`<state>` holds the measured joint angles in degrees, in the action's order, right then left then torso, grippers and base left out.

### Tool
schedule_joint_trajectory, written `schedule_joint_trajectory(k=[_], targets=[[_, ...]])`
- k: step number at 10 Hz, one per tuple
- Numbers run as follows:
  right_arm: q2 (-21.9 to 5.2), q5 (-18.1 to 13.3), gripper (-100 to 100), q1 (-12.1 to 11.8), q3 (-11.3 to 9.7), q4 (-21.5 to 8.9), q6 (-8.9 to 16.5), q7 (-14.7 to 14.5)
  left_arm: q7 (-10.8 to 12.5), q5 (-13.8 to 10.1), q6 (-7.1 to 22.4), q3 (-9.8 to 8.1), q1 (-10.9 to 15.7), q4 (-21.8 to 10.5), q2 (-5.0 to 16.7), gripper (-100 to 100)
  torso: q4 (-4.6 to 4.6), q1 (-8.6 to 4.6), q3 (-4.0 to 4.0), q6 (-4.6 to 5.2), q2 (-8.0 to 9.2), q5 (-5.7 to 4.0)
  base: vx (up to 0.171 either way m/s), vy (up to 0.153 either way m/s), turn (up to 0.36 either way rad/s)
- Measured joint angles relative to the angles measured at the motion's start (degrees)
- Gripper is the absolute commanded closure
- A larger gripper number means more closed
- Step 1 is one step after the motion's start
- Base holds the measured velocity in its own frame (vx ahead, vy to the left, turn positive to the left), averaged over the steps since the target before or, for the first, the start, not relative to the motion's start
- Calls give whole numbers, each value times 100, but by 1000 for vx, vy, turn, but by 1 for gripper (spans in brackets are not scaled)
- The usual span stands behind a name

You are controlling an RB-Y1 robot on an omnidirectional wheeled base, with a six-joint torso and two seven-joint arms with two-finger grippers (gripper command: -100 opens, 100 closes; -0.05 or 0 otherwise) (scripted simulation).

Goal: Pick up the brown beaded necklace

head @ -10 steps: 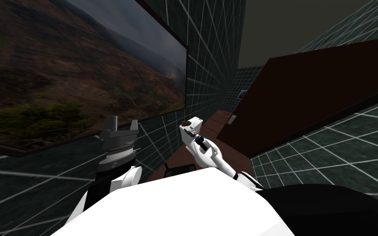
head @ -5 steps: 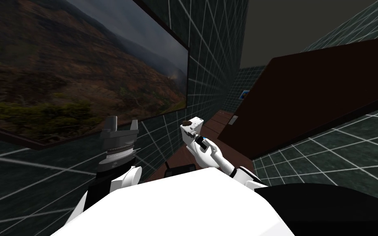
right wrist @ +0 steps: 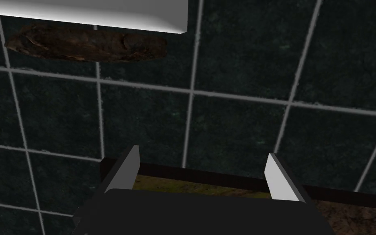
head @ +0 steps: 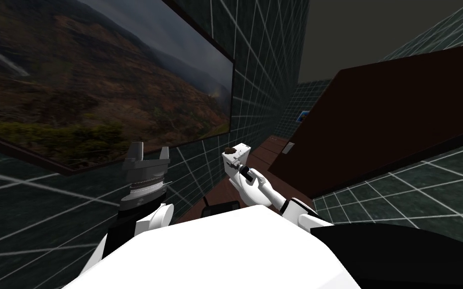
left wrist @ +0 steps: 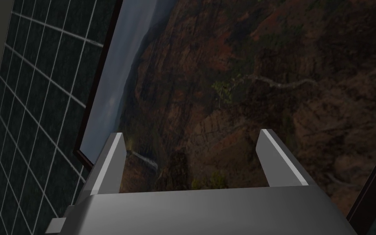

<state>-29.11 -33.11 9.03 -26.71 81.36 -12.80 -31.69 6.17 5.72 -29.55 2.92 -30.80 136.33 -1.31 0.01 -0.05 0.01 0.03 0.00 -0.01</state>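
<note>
Beside the dark tiled wall (head: 265, 60), both grippers up, necklace by the right arm's end.
Left gripper (head: 149, 149): fingers spread. Right gripper (right wrist: 202, 151): fingers spread too, nothing pinched. At 3 o'clock of the left gripper, the brown necklace (head: 229, 150) lies against a white block (head: 239, 156), ahead of the right fingers toward 11 o'clock. Farther off hangs a framed landscape picture (head: 100, 85).

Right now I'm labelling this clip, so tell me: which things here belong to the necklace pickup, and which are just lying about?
Belongs to the job:
- brown necklace, lying against a white block
- right claw, open, apart from the necklace

Just lying about:
- big landscape picture on the tiled wall
- dark brown board
- left claw, open, raised, idle
</note>
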Motion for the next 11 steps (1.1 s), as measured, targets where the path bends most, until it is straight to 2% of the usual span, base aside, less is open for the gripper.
schedule_joint_trajectory(k=[5,6,8,11], targets=[[-260,-305,-100,417,-326,-748,144,-539,0,0,0,0,0,0,0,0,0,1,0,3,-1,0,-15,1,81],[-391,-376,-100,526,-459,-851,220,-630,0,0,0,0,0,0,0,0,0,2,0,1,-1,1,-9,2,50],[-479,-501,-100,735,-622,-1141,323,-824,0,0,0,0,0,0,0,0,-1,3,-1,0,-3,0,-8,2,79],[-613,-662,-100,961,-779,-1603,375,-1136,0,0,0,0,-1,0,0,0,-1,2,-2,3,-3,0,-6,6,75]])
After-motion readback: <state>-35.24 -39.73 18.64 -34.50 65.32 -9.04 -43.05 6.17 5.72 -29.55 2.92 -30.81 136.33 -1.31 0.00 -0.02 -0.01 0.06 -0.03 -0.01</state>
